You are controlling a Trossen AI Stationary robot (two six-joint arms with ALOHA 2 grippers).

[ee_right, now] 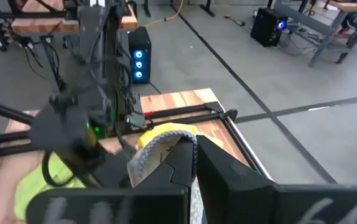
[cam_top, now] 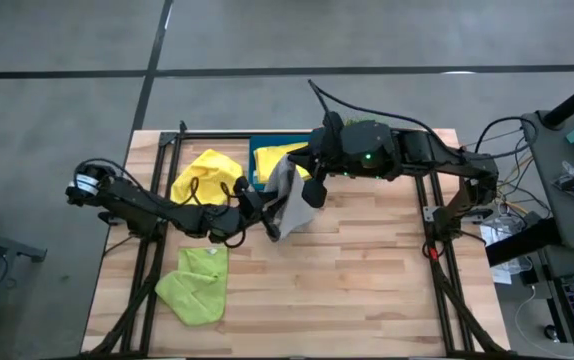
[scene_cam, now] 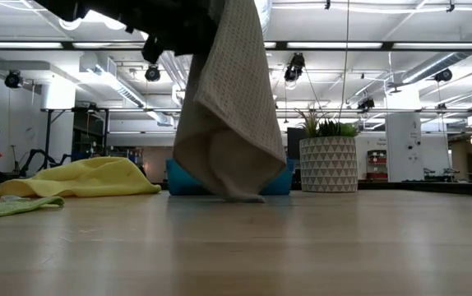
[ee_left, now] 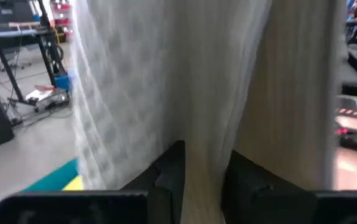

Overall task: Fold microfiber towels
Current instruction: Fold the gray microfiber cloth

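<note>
High view first: the soft grey microfiber towel (cam_top: 289, 196) hangs mid-table, pinched at its top corner by the right gripper (cam_top: 305, 166), fingers clamped together on the cloth. Left gripper (cam_top: 269, 208) comes in at the towel's side edge, and the left wrist view shows fabric running between its narrowly parted fingers (ee_left: 166, 180). Low view has the hem brushing the wooden table (scene_cam: 318, 247), right before the rigid teal rectangular tray (scene_cam: 178, 181).
</note>
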